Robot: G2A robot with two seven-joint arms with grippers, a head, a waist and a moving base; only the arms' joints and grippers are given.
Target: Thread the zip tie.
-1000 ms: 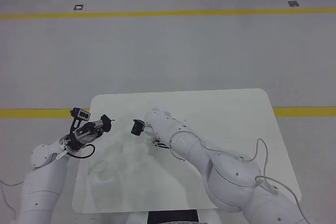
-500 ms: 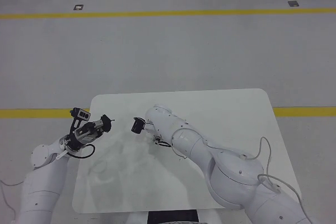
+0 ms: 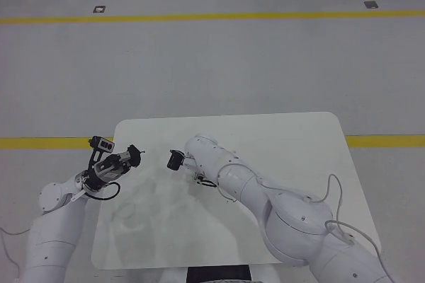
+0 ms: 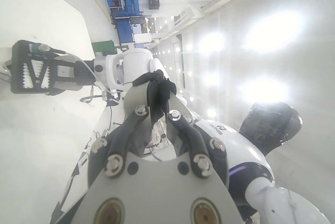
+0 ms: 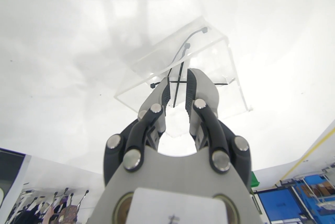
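Clear plastic box stands on the white table and holds several black zip ties; the right gripper points at this box with its fingers a little apart, gripping nothing, and one tie in the box shows through the gap; the left gripper is raised near the table's left edge, facing the right gripper; its fingers are pressed together on a crumpled black piece; what this piece is, I cannot tell.
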